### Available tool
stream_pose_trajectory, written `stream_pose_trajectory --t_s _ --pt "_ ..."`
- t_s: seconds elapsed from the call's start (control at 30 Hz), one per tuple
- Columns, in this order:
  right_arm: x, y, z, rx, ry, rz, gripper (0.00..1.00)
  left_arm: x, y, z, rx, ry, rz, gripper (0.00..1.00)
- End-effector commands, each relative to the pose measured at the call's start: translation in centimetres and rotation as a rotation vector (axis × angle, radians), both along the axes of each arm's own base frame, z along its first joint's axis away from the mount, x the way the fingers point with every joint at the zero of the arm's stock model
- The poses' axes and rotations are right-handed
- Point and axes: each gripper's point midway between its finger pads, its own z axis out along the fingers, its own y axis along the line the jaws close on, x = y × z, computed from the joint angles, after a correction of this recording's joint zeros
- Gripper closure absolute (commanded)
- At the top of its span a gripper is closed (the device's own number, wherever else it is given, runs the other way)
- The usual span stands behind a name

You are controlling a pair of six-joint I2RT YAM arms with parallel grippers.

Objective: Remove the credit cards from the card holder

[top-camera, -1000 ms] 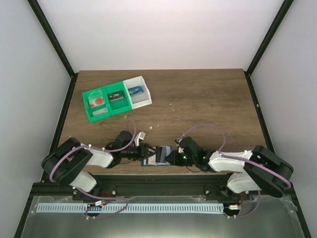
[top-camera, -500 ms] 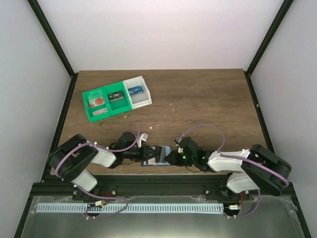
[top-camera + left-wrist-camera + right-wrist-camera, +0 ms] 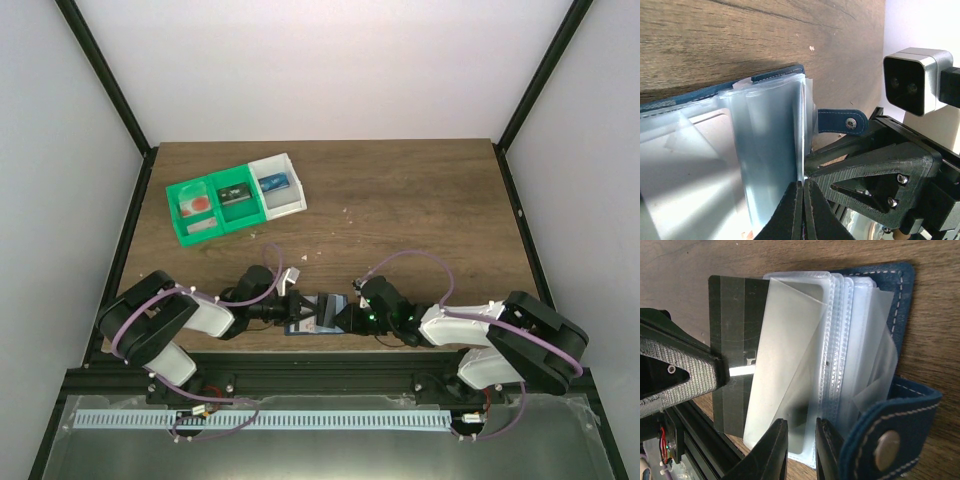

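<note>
The blue card holder (image 3: 325,312) lies open near the table's front edge between both grippers, its clear sleeves fanned out. Its blue cover and snap strap show in the right wrist view (image 3: 905,295) and in the left wrist view (image 3: 840,121). A dark striped credit card (image 3: 732,315) sticks partway out of a sleeve. My left gripper (image 3: 297,313) is shut on this card's edge (image 3: 804,184). My right gripper (image 3: 345,318) is closed on the sleeves' lower edge (image 3: 801,440). A pale card (image 3: 690,165) sits inside another sleeve.
A green-and-white three-compartment tray (image 3: 175,212) with small items stands at the back left of the wooden table. The black frame rail runs just below the grippers. The right arm's finger (image 3: 875,170) is close to my left fingers.
The left arm's elbow has swung a little to the right. Both grippers stay at the card holder, and the dark card looks slightly further out.
</note>
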Motion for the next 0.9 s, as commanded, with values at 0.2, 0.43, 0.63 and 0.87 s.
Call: stream_pose_trajectory --t_s 0.2,0.43,0.63,0.87 --pt "-0.7 -0.6 -0.8 -0.021 0.021 -0.001 0.81 -0.2 0.6 0.7 -0.029 -0.022 0.0 1.0" --pt "-0.7 -0.7 -0.8 -0.027 0.016 0.002 0.81 0.1 1.8 1.4 -0.028 -0.038 0.028 1.0" --pt "-0.1 -0.2 0.5 -0.02 -0.03 0.014 0.81 0.6 3.4 1.7 -0.001 -0.046 0.072 1.0" --pt "2.7 1.3 6.4 -0.027 -0.26 0.074 0.78 1.7 5.0 3.2 -0.028 -0.047 0.12 1.0"
